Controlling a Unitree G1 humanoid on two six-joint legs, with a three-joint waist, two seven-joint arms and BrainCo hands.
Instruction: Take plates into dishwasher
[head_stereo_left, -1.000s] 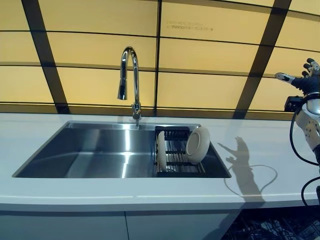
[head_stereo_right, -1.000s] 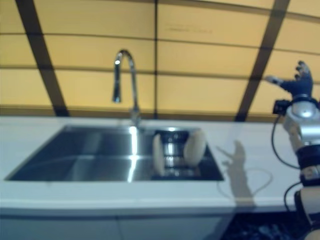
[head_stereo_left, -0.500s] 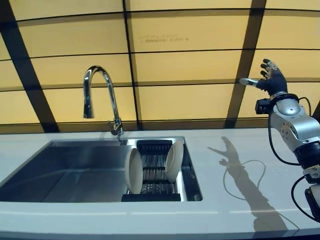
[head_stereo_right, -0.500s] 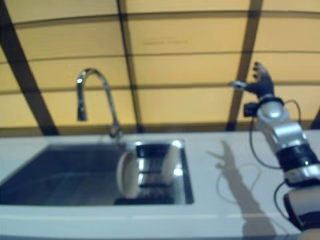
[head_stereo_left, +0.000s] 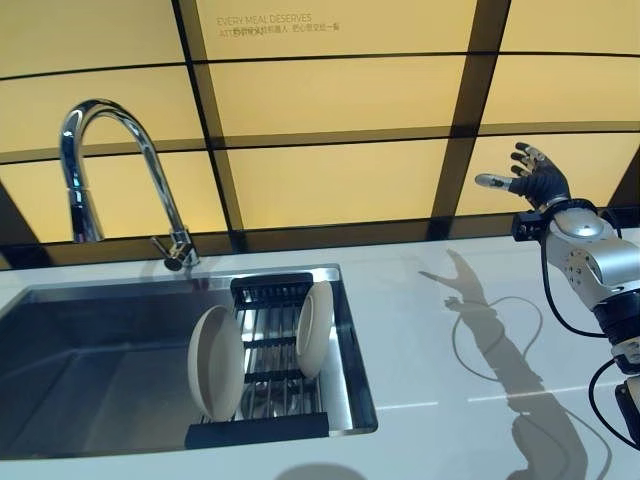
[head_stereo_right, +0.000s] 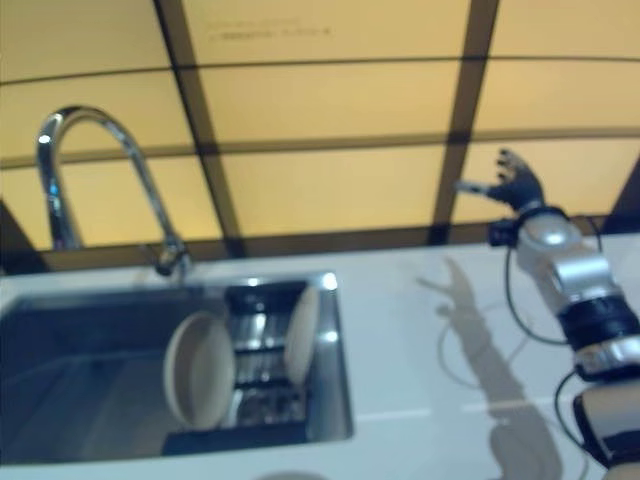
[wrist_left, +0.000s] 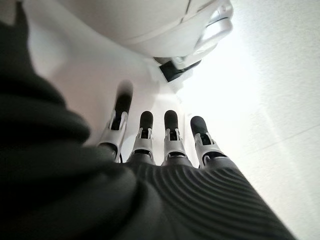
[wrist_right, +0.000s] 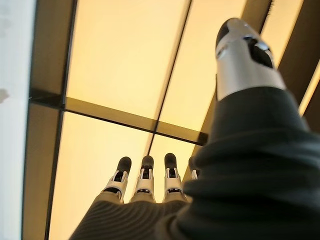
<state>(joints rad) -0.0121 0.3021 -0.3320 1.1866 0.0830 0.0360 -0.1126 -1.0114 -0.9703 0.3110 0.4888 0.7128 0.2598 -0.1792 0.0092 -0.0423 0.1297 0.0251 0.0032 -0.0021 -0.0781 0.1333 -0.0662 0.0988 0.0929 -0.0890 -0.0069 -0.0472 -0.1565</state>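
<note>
Left eye view: a stainless sink is set into a white countertop. A black dish rack is seated in the end of the sink nearest the right hand. Two beige plates are stood on edge in the rack: one plate at the rack's left side, the other at its right side, with bare rack bars between them. A chrome faucet is mounted behind the sink, its spout arched over the basin. A yellow panelled wall with dark dividing strips is seen behind the faucet. The right hand is raised above the countertop, well apart from the sink and to the side of the rack; its fingers are spread and nothing is held.

Right eye view: the same arrangement is shown. Both plates are seated in the rack, untouched by either hand.

Left wrist view: the left hand is shown with its fingers extended in a row and nothing grasped. A pale surface and a white rounded robot body part with a dark fitting are seen past them.

Right wrist view: the right hand's fingers are shown straight against the yellow wall, the thumb held apart, nothing gripped.
</note>
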